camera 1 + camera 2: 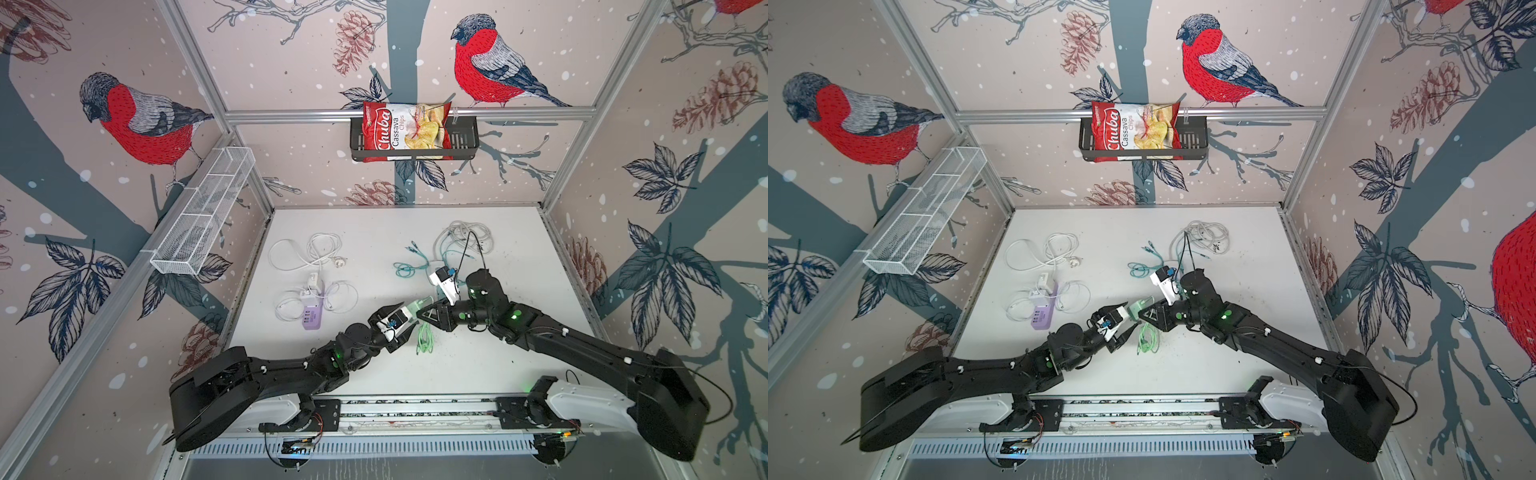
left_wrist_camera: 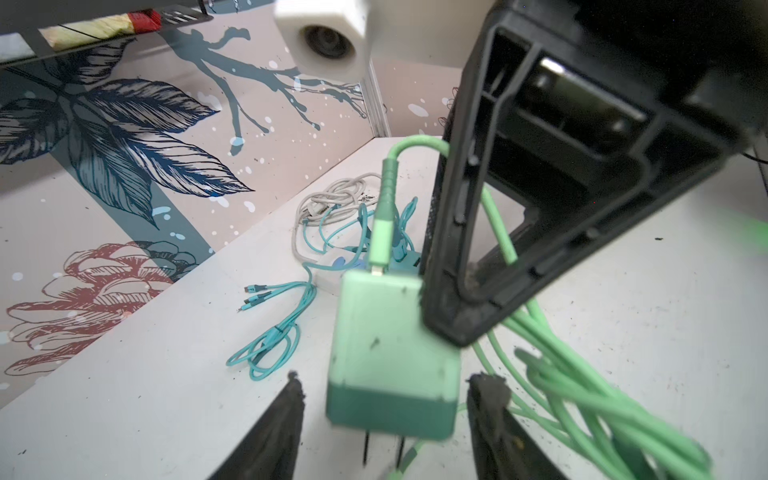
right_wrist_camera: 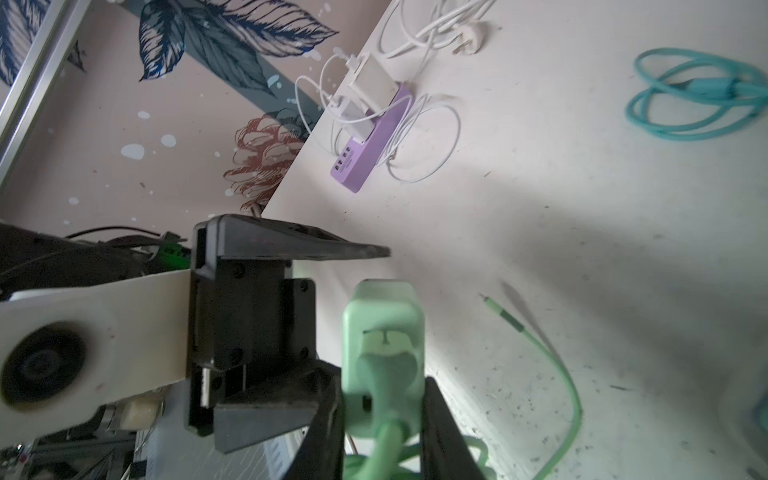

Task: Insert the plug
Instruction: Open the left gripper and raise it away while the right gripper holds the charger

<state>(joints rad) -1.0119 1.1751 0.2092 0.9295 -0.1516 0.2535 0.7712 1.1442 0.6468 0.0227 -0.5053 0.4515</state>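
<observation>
The plug (image 2: 386, 345) is a pale green charger block with two dark prongs and a green cable (image 1: 424, 338) trailing to the table. In both top views it hangs above the table's middle (image 1: 415, 308) (image 1: 1136, 309). My right gripper (image 3: 380, 399) is shut on the plug (image 3: 382, 328), one finger on each side. My left gripper (image 2: 390, 382) is open, with its fingers standing apart from the block's sides. The two grippers meet tip to tip (image 1: 409, 318) (image 1: 422, 311). A purple power strip (image 1: 312, 318) (image 3: 370, 145) lies to the left with white chargers in it.
A teal cable (image 1: 409, 266) and a grey cable coil (image 1: 463, 237) lie at the back right. A white cable (image 1: 307, 253) lies behind the power strip. A white wire basket (image 1: 203, 212) hangs on the left wall. A black basket (image 1: 465, 137) holding a chips bag (image 1: 405, 131) hangs on the back wall.
</observation>
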